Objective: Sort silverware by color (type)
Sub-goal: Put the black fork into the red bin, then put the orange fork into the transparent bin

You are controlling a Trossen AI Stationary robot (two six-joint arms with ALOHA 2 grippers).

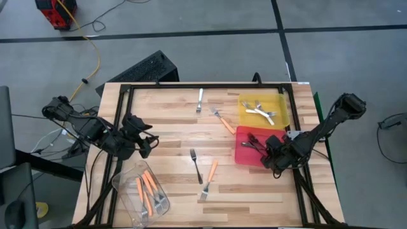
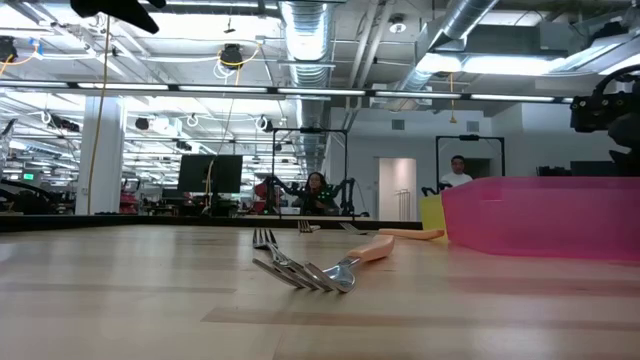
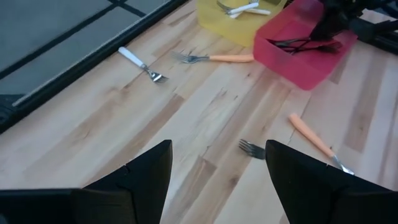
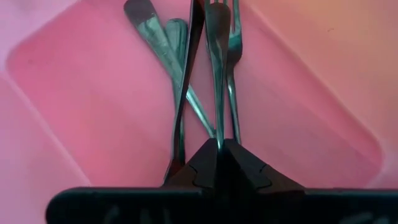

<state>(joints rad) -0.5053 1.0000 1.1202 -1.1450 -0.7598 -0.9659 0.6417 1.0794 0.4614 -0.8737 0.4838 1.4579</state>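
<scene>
Right wrist view: right gripper (image 4: 217, 146) sits low in the red tray (image 4: 74, 99), fingers nearly together, pinching the handle of one black fork (image 4: 217, 68) that lies among the others. Left gripper (image 3: 217, 168) hovers spread wide, holding nothing, over the worktop (image 3: 124, 112) near the tub (image 1: 137, 191) of orange forks (image 1: 147, 186).
</scene>
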